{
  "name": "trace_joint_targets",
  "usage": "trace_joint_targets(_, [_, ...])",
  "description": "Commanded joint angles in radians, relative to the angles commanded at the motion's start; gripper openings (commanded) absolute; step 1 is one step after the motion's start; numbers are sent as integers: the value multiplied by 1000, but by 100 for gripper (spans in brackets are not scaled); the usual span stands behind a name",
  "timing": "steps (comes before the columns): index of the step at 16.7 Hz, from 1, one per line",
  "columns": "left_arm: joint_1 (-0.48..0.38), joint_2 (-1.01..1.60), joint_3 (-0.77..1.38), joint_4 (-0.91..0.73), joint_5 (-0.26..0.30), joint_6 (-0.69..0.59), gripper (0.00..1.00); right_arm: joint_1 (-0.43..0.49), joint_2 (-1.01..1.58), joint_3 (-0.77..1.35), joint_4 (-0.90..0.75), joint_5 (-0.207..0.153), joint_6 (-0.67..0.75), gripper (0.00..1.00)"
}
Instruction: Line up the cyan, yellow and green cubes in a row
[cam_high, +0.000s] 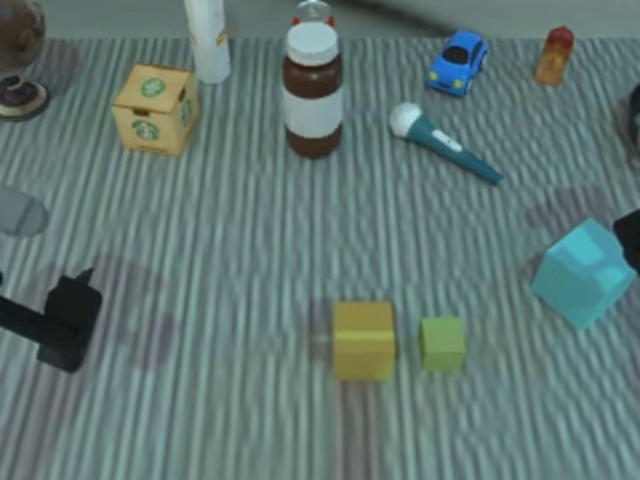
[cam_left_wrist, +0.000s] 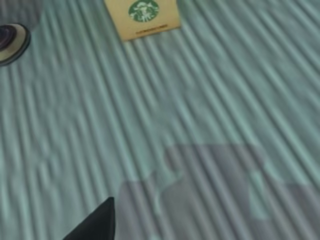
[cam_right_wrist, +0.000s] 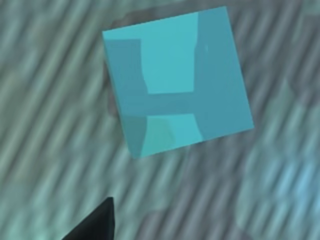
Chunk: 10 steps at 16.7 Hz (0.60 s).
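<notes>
Near the table's front centre sit two matte cubes, yellow cube (cam_high: 363, 340) left and smaller green cube (cam_high: 442, 344) just beside it on the right, a narrow gap between, edges square to the table front, already forming a short left-right row. Far off at the right edge, cyan cube (cam_high: 584, 272), biggest of the three, turned at an angle to the other two, corner pointing forward; from the right wrist view, cyan cube (cam_right_wrist: 176, 80) seen top-down, skewed, an H-shaped shadow across its flat top. No long axis on any of them, all plain blocks. Underneath, a ribbed grey-striped table (cam_high: 250, 250). Right gripper (cam_high: 630, 235) barely poking in at the right edge, beside the cyan cube, not touching so far as visible; jaws: cannot tell. Left gripper (cam_high: 68, 320) low at the left edge, dark and blocky, well apart from every cube; jaws: cannot tell. Along the back: tan box (cam_high: 155, 108), brown jar (cam_high: 313, 92), teal microphone (cam_high: 445, 142), blue toy car (cam_high: 458, 62).
</notes>
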Motion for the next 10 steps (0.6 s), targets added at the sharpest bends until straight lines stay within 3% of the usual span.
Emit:
trace_joint_targets(5, [157,-452,-365,265,4,-161,100,40,362,297,-219,-1,-92,100])
trace_joint_targets(10, [234,-688,-537,438,10,-252,100,64,570,477,-332,0,-144,100])
